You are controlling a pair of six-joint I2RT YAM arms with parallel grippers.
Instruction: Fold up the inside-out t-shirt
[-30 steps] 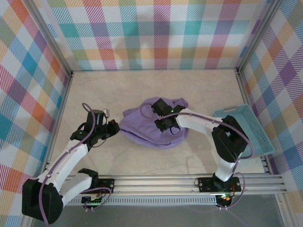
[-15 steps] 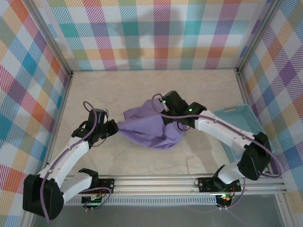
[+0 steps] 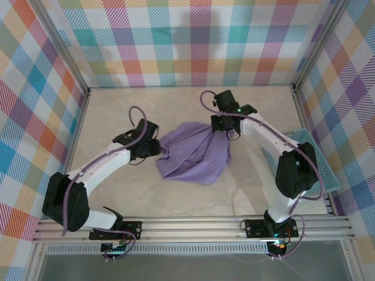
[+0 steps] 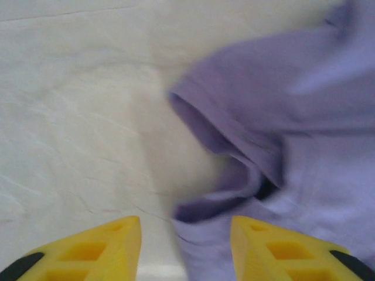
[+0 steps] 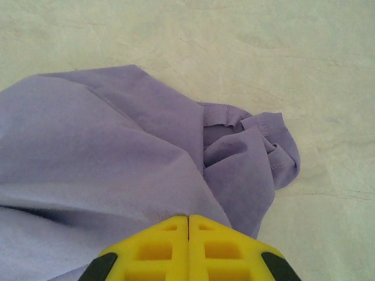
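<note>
The t-shirt is pinched in the right pincer — left pincer open, empty, alongside.

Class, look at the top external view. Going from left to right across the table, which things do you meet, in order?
In order: left end effector → lavender t-shirt → light blue basket. The right end effector overlaps the t-shirt's far right corner, so it is left out.
</note>
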